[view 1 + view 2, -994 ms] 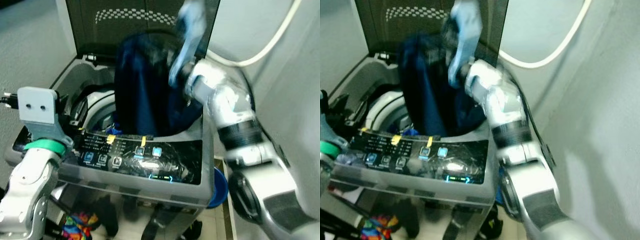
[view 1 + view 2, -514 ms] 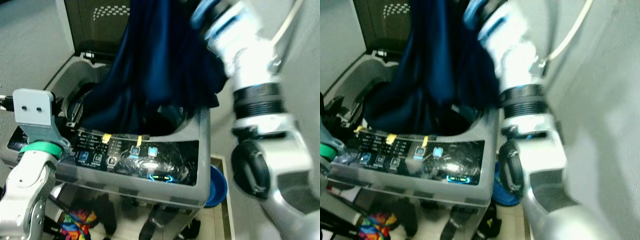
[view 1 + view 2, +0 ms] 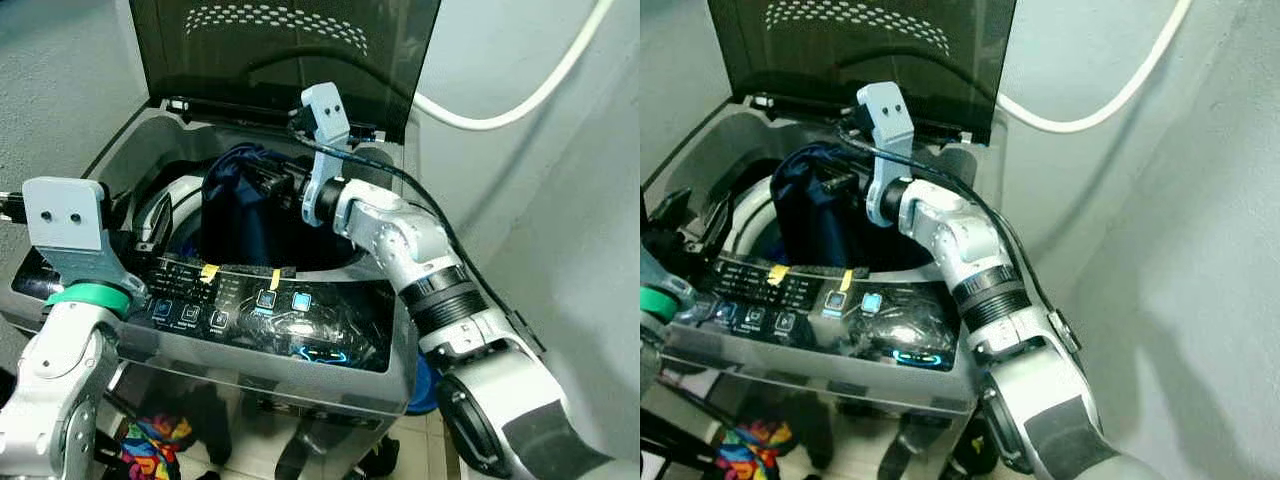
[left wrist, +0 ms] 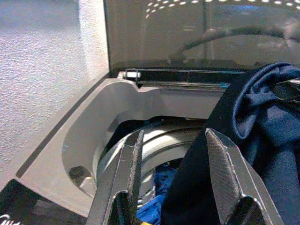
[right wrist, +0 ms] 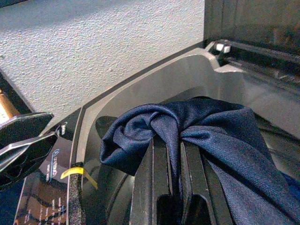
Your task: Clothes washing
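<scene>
At 9 o'clock in the head views, nearest the camera, the left tool hovers over the washing machine's front left corner beside the control panel, its 2 fingers spread and holding nothing.

Further back, near the middle of the scene, the right tool is clenched on a dark blue garment, a fold of cloth pinched between its fingers, held above the drum opening. The garment hangs from that pinch and drapes down into the tub, over blue laundry already inside.

It looks like soft, limp, fairly light knit with a slight sheen; it will sag, bunch and swing rather than hold shape, and could catch on the rim. A bunched fold, as gripped now, seems the surest hold.

At 12 o'clock, furthest away, the lid stands open.
</scene>
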Controlling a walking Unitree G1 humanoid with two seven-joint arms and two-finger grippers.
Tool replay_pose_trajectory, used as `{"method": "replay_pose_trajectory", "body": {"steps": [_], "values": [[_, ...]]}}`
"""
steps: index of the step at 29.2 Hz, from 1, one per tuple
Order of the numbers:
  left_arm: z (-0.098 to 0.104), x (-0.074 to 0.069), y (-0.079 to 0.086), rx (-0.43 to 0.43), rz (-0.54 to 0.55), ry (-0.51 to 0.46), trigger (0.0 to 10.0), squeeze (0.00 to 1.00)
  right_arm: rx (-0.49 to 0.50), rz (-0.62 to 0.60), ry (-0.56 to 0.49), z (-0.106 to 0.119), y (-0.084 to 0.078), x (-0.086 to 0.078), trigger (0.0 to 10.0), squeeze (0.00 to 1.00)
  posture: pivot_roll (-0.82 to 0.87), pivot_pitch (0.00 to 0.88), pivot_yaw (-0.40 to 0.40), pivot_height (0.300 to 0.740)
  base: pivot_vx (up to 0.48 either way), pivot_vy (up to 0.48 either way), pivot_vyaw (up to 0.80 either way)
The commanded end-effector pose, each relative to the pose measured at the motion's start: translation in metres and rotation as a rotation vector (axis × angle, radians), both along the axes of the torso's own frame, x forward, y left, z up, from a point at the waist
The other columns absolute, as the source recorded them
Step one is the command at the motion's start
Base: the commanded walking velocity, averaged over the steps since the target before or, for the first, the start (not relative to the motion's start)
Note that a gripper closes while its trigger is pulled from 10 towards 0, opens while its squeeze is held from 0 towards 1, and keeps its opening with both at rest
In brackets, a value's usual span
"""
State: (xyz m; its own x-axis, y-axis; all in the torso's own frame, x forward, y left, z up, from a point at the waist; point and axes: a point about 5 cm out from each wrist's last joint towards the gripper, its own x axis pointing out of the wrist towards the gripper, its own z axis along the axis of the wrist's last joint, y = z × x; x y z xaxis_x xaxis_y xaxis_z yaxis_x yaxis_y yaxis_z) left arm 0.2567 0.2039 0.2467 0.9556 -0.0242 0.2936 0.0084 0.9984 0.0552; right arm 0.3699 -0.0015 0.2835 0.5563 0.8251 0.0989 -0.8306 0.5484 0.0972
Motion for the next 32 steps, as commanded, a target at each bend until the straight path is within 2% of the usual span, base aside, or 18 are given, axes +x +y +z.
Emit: {"method": "replay_pose_trajectory", "body": {"steps": [1, 6, 28, 32], "values": [[0.000, -0.001, -0.001, 0.001, -0.003, 0.000, 10.0, 0.00, 0.009, 0.000, -0.014, 0.004, -0.002, -0.001, 10.0, 0.00, 0.20, 0.052, -0.023, 0.740, 0.000, 0.480, 0.00], [0.001, -0.001, -0.002, -0.004, -0.008, -0.004, 10.0, 0.00, 0.008, 0.003, -0.026, 0.006, -0.003, -0.003, 10.0, 0.00, 0.20, 0.053, -0.025, 0.740, 0.000, 0.480, 0.00], [0.001, -0.005, 0.001, -0.008, 0.003, -0.014, 10.0, 0.00, 0.042, 0.014, -0.063, 0.025, 0.004, -0.005, 10.0, 0.00, 0.21, 0.048, -0.042, 0.740, 0.000, 0.000, 0.00], [0.001, -0.005, 0.000, -0.016, -0.003, -0.015, 10.0, 0.00, 0.061, 0.010, -0.080, 0.033, 0.004, -0.004, 10.0, 0.00, 0.21, 0.038, -0.043, 0.740, 0.000, 0.460, 0.00]]}}
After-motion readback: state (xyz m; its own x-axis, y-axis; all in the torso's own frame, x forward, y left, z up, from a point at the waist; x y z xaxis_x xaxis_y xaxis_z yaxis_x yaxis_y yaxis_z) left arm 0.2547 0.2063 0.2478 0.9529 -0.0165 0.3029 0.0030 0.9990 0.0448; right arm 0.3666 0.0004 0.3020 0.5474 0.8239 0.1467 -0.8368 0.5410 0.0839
